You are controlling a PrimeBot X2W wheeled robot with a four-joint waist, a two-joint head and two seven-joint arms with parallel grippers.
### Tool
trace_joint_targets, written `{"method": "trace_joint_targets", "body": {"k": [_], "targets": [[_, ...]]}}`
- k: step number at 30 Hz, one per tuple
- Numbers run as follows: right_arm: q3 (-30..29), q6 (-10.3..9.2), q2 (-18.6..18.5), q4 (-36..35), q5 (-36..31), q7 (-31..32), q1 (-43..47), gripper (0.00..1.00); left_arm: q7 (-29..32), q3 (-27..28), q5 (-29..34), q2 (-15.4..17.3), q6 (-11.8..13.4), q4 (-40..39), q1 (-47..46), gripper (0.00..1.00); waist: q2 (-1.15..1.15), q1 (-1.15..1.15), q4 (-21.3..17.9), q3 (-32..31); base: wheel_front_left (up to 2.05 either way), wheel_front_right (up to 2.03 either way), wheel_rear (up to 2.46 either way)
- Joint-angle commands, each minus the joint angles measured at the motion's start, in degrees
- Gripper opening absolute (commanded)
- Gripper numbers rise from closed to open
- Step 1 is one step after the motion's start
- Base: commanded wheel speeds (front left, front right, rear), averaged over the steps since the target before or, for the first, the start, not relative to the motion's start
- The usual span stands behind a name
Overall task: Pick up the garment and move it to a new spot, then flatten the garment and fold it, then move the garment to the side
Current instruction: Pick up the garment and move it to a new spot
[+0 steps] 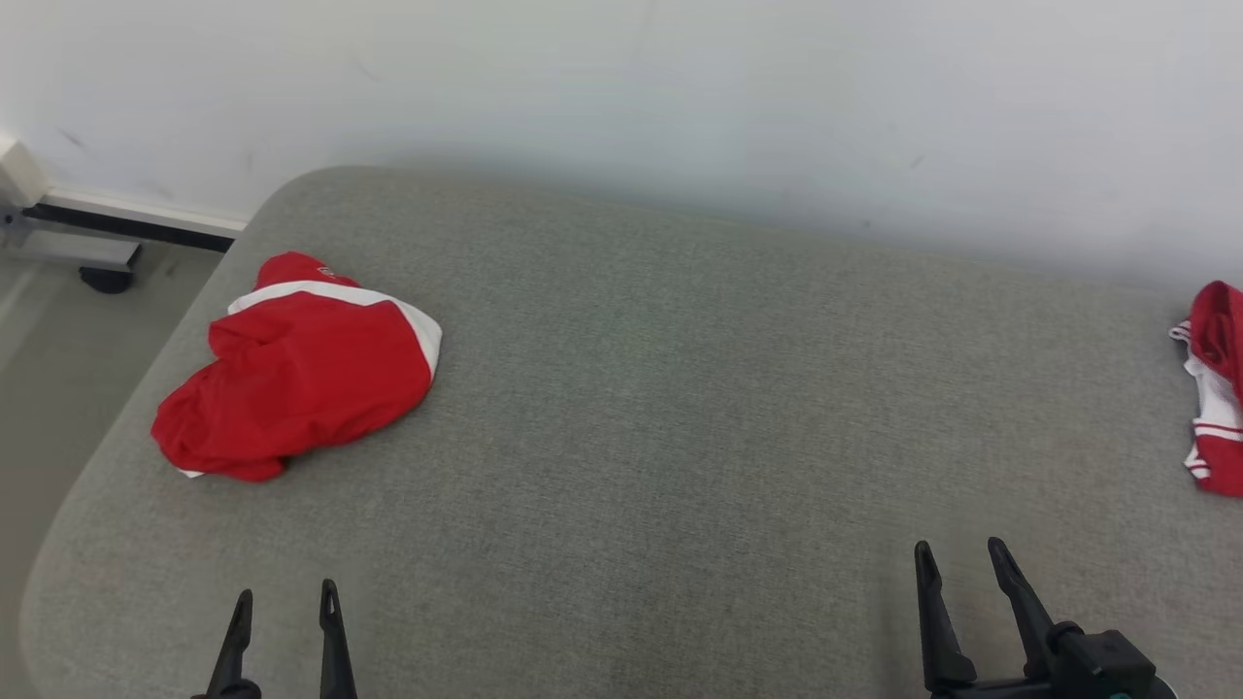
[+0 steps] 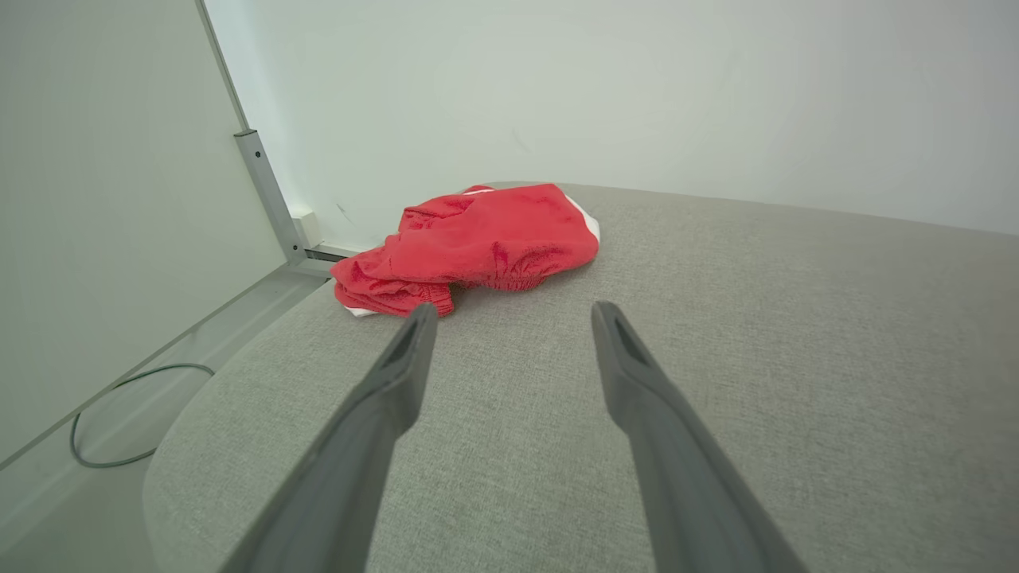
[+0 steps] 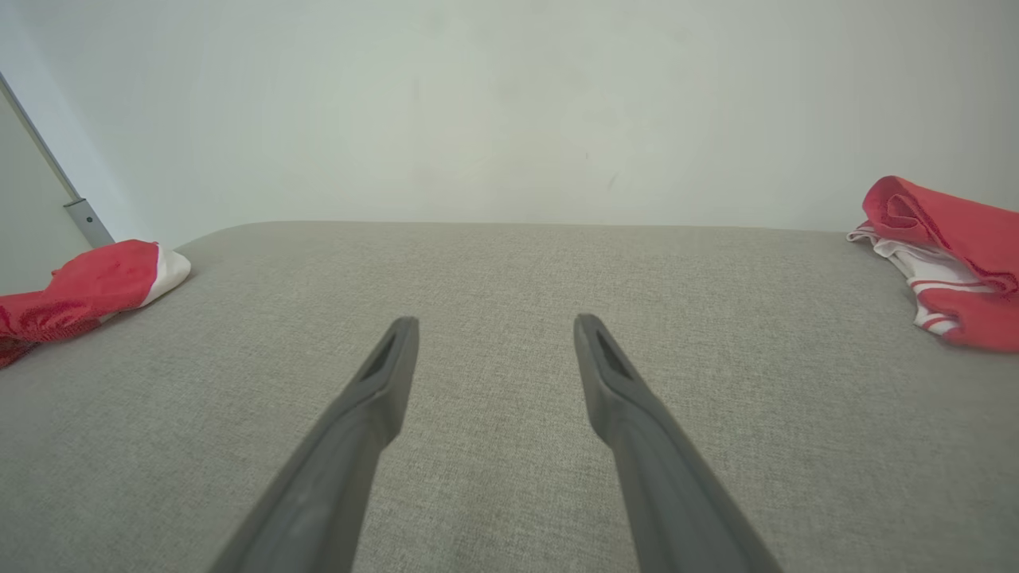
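Nearest the robot, over the front edge of a grey upholstered pad [image 1: 660, 408], two grippers hover with nothing in them. The left gripper [image 1: 286, 590] has its two dark fingers spread apart. The right gripper [image 1: 958, 545] is spread just as wide. Both point across the pad toward the wall, and neither touches any cloth.

Farther out, ahead of the left gripper and near the pad's rounded left corner, lies the red garment [image 1: 296, 379]. It is a crumpled heap with a white stripe on its far side and a gathered, elastic-looking hem facing the robot, well apart from both grippers. A second red-and-white garment [image 1: 1214, 388] is bunched at the pad's right edge, partly cut off. Which of the two the task means cannot be told for certain.

The step in hand looks like the first one, reaching in to pick a garment up. Done well, a gripper would come down on one raised ridge of cloth, pinch it without scraping the pad, and lift until the heap hangs free. The bare middle offers room to spread it.

The pad is flat, matte woven fabric. Behind it rises a plain white wall [image 1: 680, 97]. Off the left corner are pale floor [image 1: 58, 369], a dark castor [image 1: 105, 280], a metal post [image 2: 267, 199] and a thin looped cable [image 2: 103, 446].
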Motion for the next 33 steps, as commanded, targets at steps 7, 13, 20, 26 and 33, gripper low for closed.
{"method": "trace_joint_targets", "body": {"k": [7,13,20,26,33], "targets": [[0.67,-0.16,0.11,0.31,-0.52,-0.06,-0.29,1.0,-0.11,0.27,-0.82,-0.03,0.67,0.03,1.01,1.0,0.0,0.0,6.16,-0.32,0.0,0.0,0.0],[0.79,-0.15,0.11,0.53,-0.67,-0.07,0.2,1.0,-0.11,0.97,-1.21,-0.03,0.43,0.38,1.07,1.0,0.0,0.0,9.12,-0.73,0.0,0.0,0.0],[1.03,-0.15,0.11,0.65,-0.71,-0.07,0.05,1.0,-0.11,1.8,-1.56,-0.04,0.19,0.6,1.46,1.0,0.0,0.0,11.58,-0.78,0.0,0.0,0.0],[1.25,-0.15,0.11,0.7,-0.64,-0.07,0.2,1.0,-0.11,2.09,-2.07,-0.03,0.92,0.27,2.23,1.0,0.0,0.0,12.3,-0.93,0.0,0.0,0.0],[1.64,-0.15,0.11,0.79,-0.73,-0.07,-0.34,1.0,-0.11,2.55,-2.65,-0.04,1.67,-0.1,2.09,1.0,0.0,0.0,11.97,-0.76,0.0,0.0,0.0]]}}
